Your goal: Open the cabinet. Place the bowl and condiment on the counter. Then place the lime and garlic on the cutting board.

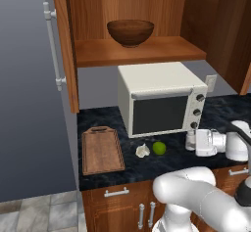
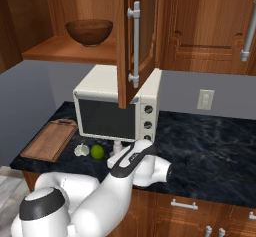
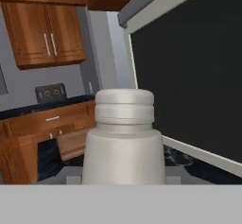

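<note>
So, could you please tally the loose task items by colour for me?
Brown: 2, the bowl and the cutting board
White: 2, the garlic and the condiment
Green: 1, the lime
Total: 5

Cabinet [image 1: 63, 40], reddish-brown wood, both doors swung open; bowl [image 1: 130, 32], dark brown wood, upright on the lower shelf at 12 o'clock above the counter [image 1: 100, 116], black marbled stone. Condiment [image 3: 124, 138], small white shaker with ribbed cap, upright in the gripper just over the counter. Cutting board [image 1: 102, 150], brown, flat at 9 o'clock of the garlic [image 1: 142, 150], off-white, just beside the bright green lime [image 1: 159, 148].
</note>
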Controlling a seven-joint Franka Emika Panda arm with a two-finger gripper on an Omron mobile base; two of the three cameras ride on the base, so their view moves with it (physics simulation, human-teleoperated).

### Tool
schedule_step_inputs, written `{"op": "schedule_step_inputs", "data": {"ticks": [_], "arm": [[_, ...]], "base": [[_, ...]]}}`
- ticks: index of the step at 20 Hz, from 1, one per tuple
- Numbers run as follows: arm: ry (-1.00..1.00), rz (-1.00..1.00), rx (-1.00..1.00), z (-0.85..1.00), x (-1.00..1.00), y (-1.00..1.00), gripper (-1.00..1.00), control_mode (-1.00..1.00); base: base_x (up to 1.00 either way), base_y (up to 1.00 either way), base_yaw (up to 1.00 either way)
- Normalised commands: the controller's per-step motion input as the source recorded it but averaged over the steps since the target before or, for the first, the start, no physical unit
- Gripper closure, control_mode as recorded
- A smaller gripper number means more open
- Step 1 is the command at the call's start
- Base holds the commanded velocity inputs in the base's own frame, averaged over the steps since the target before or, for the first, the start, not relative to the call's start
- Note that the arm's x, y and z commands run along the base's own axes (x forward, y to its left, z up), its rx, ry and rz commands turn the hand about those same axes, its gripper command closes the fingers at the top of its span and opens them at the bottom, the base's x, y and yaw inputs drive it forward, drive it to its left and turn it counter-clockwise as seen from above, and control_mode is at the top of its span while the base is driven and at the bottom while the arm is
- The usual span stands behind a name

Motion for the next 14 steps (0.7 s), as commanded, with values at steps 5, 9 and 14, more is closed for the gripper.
{"op": "schedule_step_inputs", "data": {"ticks": [5,9,14], "arm": [[-0.12,-0.01,-0.05,-0.27,0.14,0.08,1.00,-1.00],[-0.13,-0.03,-0.12,-0.19,0.10,0.08,1.00,-1.00],[-0.16,-0.05,-0.20,-0.12,0.06,0.12,1.00,-1.00]], "base": [[0.00,0.00,0.00],[0.00,0.00,0.00],[0.00,0.00,0.00]]}}
